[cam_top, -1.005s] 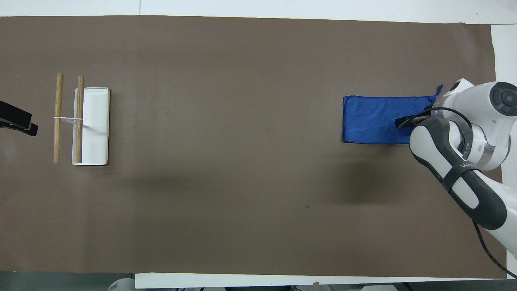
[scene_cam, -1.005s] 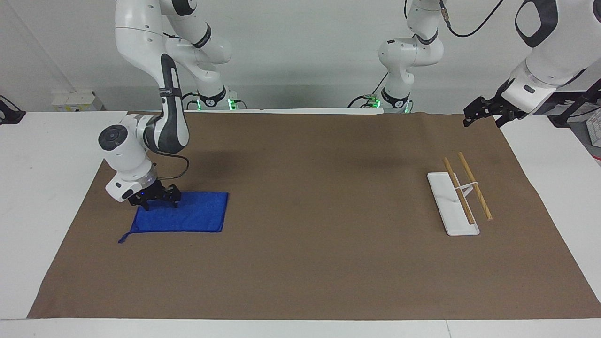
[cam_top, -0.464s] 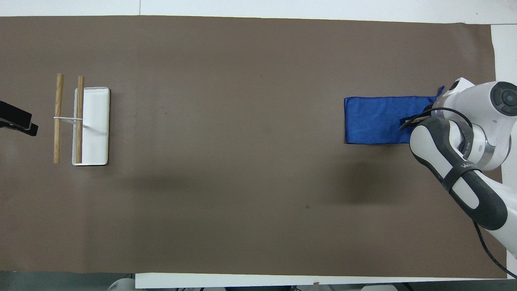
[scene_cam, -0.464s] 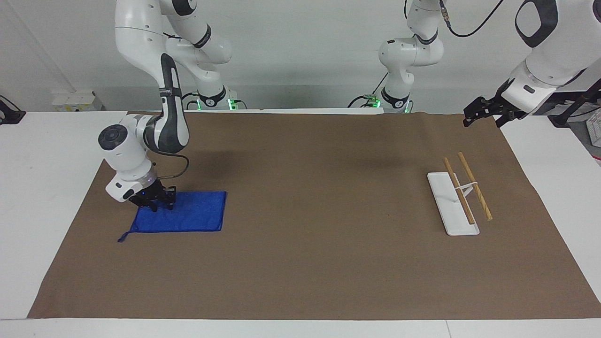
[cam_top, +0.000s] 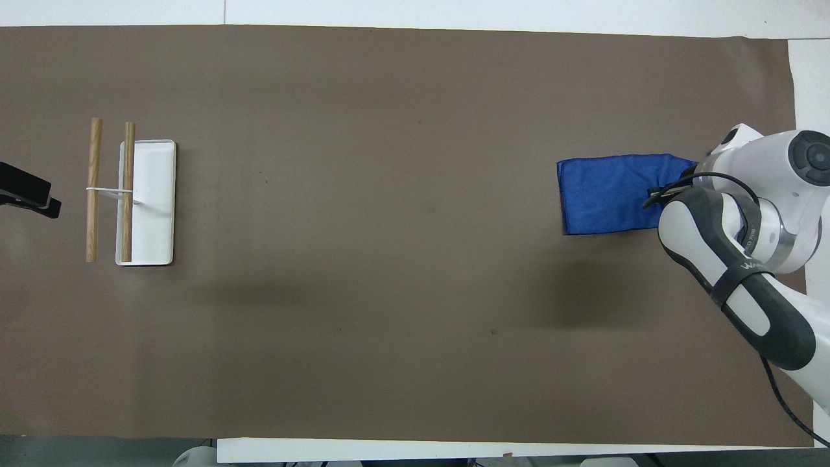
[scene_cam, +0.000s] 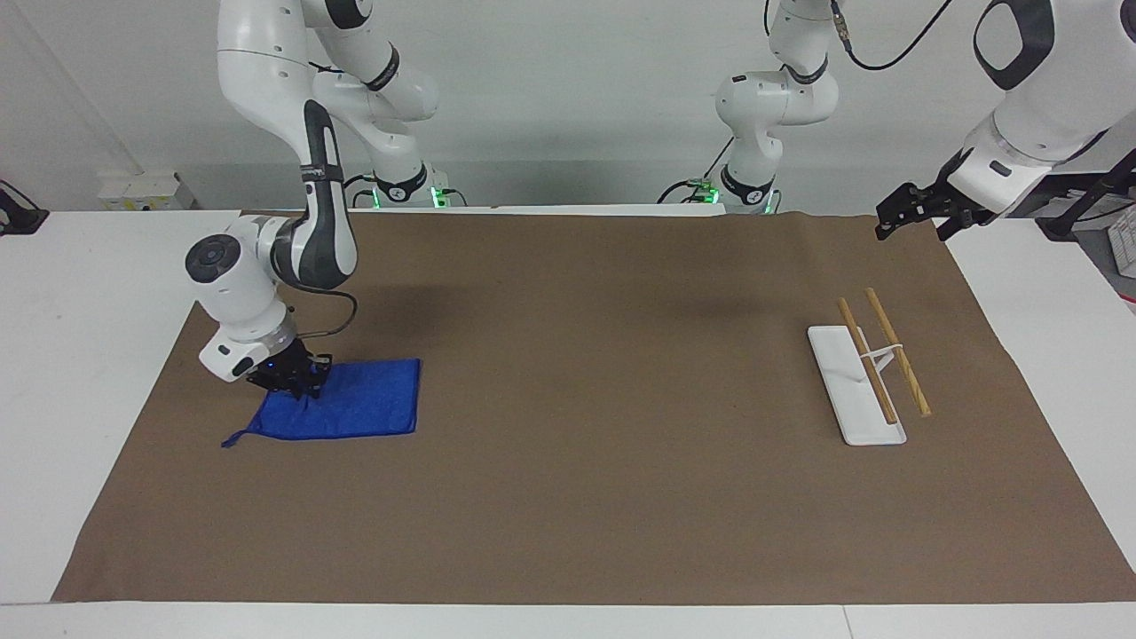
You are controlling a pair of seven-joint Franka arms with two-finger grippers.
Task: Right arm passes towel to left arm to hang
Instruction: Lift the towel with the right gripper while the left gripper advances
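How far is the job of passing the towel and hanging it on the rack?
Done: the right gripper is down on the towel at its edge nearer the robots. In hand: the cloth is bunched there, most of it flat on the brown mat. Left: lifting, the handover, and hanging on the rack, whose bars are bare. The left gripper waits above the mat's short end.

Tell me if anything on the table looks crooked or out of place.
Only the towel: where the right claw meets its edge, that end bunches and narrows, no longer a flat rectangle. The rack stands square. The left claw waits, raised.
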